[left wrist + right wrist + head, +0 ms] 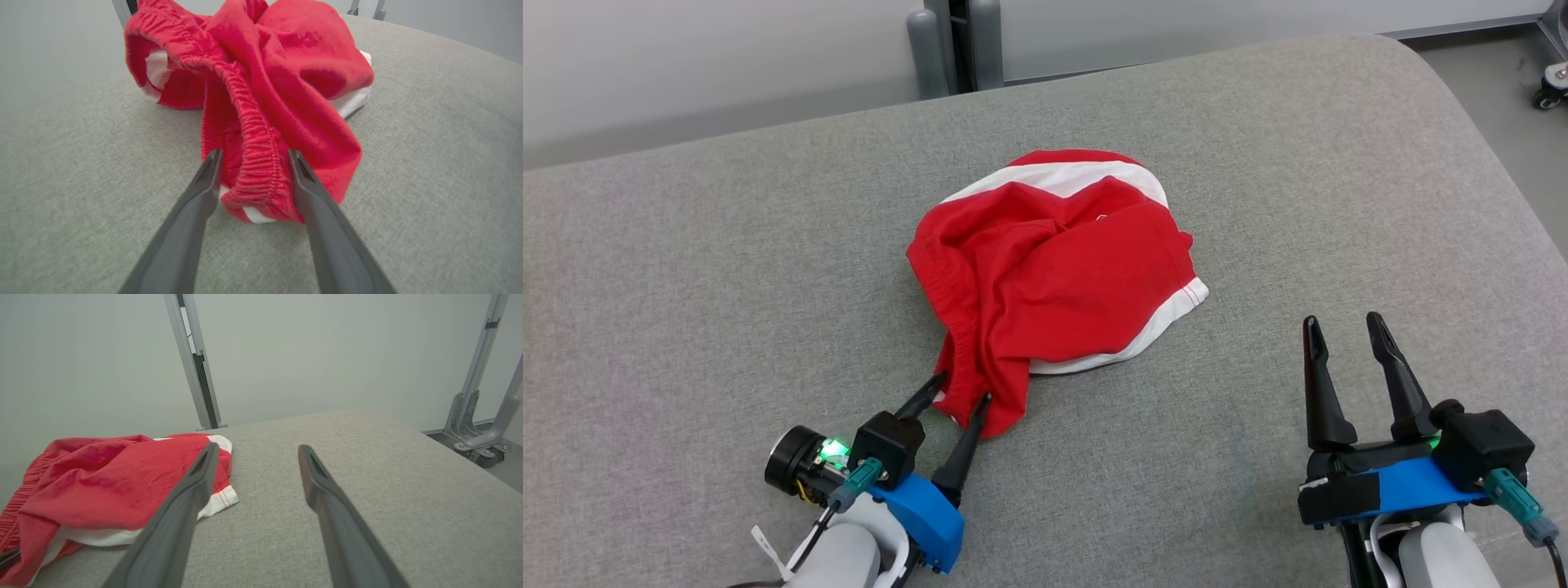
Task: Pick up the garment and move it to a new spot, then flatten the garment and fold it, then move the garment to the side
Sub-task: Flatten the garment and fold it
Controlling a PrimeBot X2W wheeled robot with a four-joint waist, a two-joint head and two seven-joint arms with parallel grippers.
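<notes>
- Two dark fingers of the left gripper (963,387) are spread astride the gathered waistband of the crumpled red-and-white fabric garment (1058,269).
- The garment is heaped centrally on the grey upholstered surface (686,286).
- The right gripper (1342,324) is held spread, clear of it.

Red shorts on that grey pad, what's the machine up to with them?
The robot seems about to pick them up. Its left claw has one finger on each side of the elastic waistband of the crumpled red shorts, which lie on the grey pad, not yet lifted. The right claw is open over bare pad, apart from the cloth.
</notes>
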